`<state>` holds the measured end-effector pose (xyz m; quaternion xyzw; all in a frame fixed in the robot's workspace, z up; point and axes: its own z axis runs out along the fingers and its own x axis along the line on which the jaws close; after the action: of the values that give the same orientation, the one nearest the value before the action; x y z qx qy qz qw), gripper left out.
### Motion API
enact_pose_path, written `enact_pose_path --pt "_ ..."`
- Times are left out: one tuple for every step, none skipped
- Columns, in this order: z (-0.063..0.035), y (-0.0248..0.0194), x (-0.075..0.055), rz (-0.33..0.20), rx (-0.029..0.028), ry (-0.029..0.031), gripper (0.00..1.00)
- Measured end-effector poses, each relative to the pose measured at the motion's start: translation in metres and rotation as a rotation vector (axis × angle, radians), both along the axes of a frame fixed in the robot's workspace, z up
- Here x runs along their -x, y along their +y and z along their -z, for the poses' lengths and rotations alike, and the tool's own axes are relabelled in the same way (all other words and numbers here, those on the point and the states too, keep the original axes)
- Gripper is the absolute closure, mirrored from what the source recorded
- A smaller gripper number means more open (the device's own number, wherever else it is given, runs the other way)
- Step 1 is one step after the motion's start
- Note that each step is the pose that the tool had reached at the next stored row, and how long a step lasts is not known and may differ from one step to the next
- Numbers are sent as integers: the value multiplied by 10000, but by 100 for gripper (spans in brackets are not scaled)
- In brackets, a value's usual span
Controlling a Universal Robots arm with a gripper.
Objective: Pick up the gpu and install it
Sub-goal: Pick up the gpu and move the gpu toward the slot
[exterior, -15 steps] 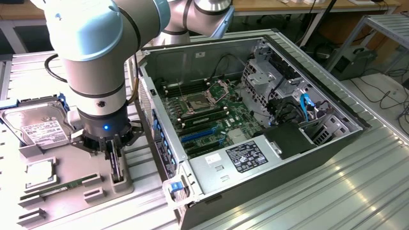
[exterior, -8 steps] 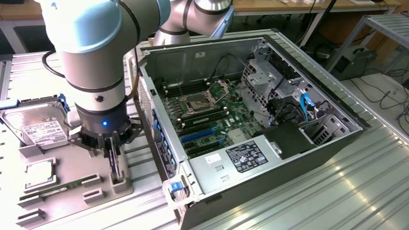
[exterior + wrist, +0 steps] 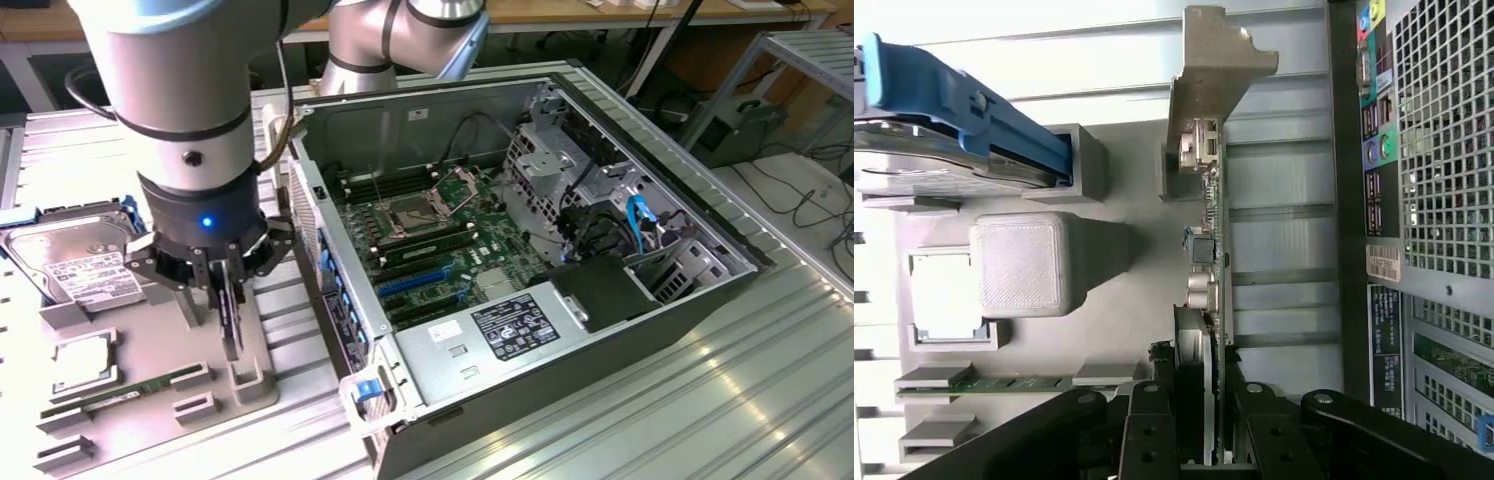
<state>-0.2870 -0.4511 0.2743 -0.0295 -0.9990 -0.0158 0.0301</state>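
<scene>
The fingers [image 3: 1154, 415] of the gripper [image 3: 1209, 405] pinch the gpu [image 3: 1210, 250] across its thin faces, close to the end opposite its metal bracket [image 3: 1206, 90]. The card stands on edge at the grey tray's [image 3: 134, 365] edge nearest the computer case [image 3: 534, 250], over its slotted holder [image 3: 247, 378] (whether it has left the slot I cannot tell). Gripped so far from the middle, the card could pivot or slip, and the bracket might snag the holder.

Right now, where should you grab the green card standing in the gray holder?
Pinch the card by its two flat faces near the top edge, coming straight down. It stands on edge in the gray holder, so that edge is free. The gripper is clamped there.
</scene>
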Motion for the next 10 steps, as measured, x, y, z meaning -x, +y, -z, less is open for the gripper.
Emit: enact_pose_path --pt "-55 0 0 0 1 1 72" --pt "-105 0 0 0 0 0 72" --pt "-149 0 0 0 1 1 72" --pt "-188 0 0 0 1 1 72" --pt "-226 0 0 0 0 0 72" --pt "-265 0 0 0 1 2 72" --pt "-275 0 0 -74 -1 1 72" --pt "-274 -1 0 -323 -2 -2 72" --pt "-275 -1 0 -404 -1 0 72" --pt "-279 -1 0 -442 2 2 72"
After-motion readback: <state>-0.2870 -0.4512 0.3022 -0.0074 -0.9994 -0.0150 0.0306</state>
